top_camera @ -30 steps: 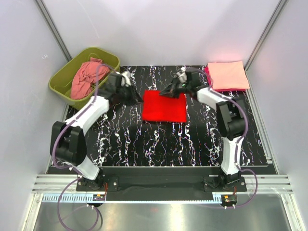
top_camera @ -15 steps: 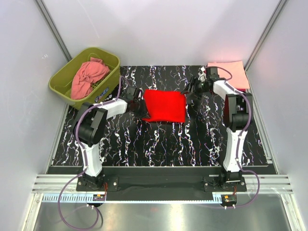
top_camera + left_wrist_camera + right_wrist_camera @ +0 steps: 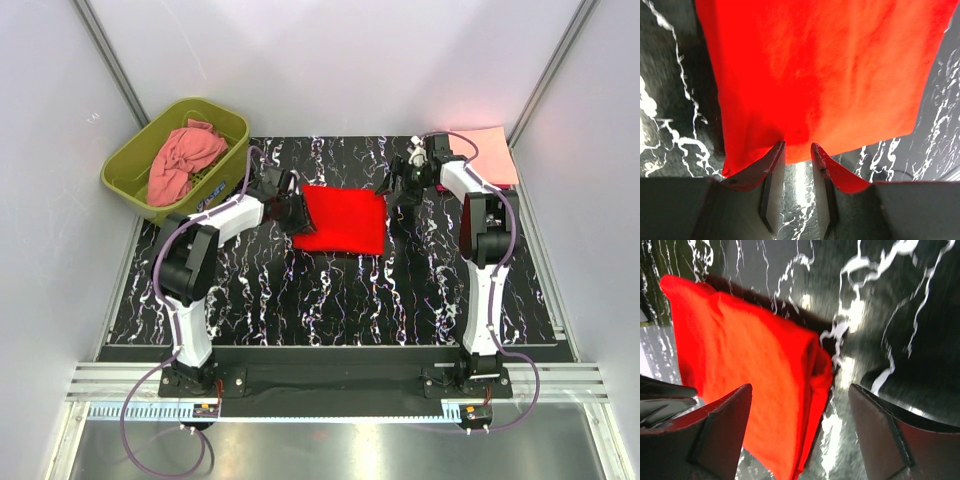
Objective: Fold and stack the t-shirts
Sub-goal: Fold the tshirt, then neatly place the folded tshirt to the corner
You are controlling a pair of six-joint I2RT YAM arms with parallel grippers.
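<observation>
If tugged by left gripper (image 3: pixel 797 145), nearly pressed together at 9 o'clock hem of red t-shirt (image 3: pixel 345 220), hold unclear, with right gripper (image 3: pixel 800 387) spread wide at 3 o'clock, could slew and unfold.

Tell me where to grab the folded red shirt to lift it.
Take the red shirt by its two side edges, left gripper from the left, right gripper from the right. It lies flat and folded; layered edges there give the fingers something to pinch.

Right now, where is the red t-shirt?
In the top view, the red t-shirt lies folded mid-table, between the left hand and the right hand.
</observation>
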